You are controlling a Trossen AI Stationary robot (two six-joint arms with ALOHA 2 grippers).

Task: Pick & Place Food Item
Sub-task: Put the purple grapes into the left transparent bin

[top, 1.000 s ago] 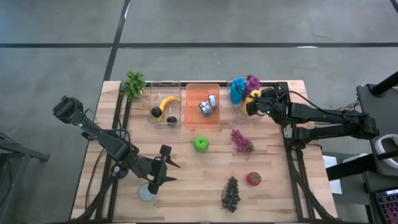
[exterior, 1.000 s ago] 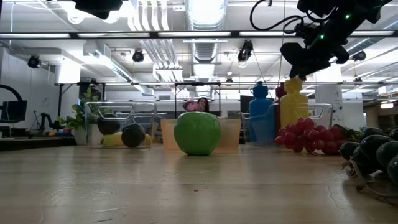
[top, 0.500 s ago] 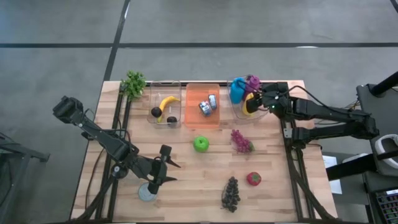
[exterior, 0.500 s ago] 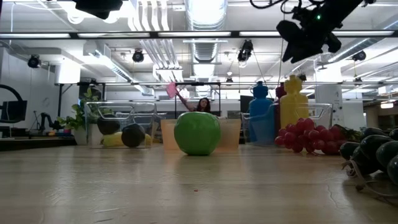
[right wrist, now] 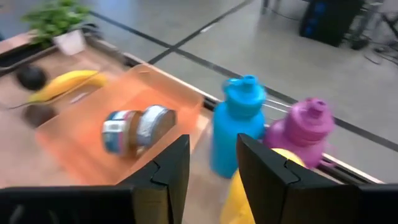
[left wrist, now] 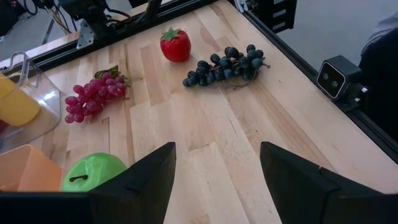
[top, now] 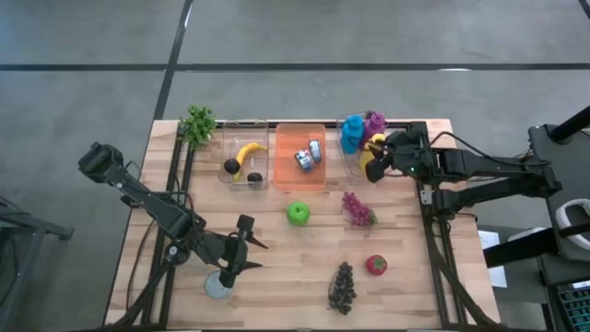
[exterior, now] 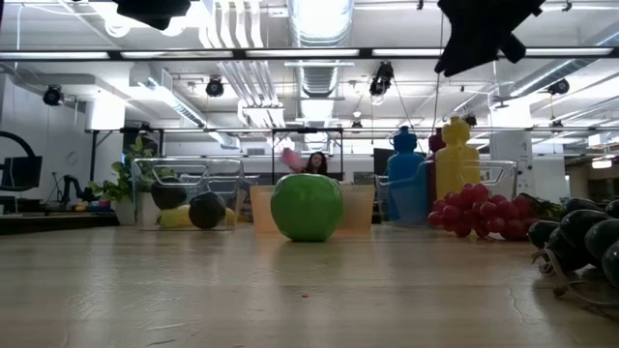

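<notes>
A green apple, red grapes, a strawberry and dark grapes lie loose on the wooden table. A banana lies in a clear bin at the far left. My right gripper hangs open above the yellow bottle, which stands upright in the far-right clear bin beside a blue bottle and a purple bottle. My left gripper waits open over the near left of the table, the apple just ahead of it.
An orange bin at the far middle holds two cans. A small plant stands at the far left corner. A grey disc lies near the front edge below my left arm. Bare wood lies between the apple and the front edge.
My right gripper has risen away from the yellow bottle, climbing to the top of the low view and tipping closer to level. The yellow bottle stays upright in its bin.
</notes>
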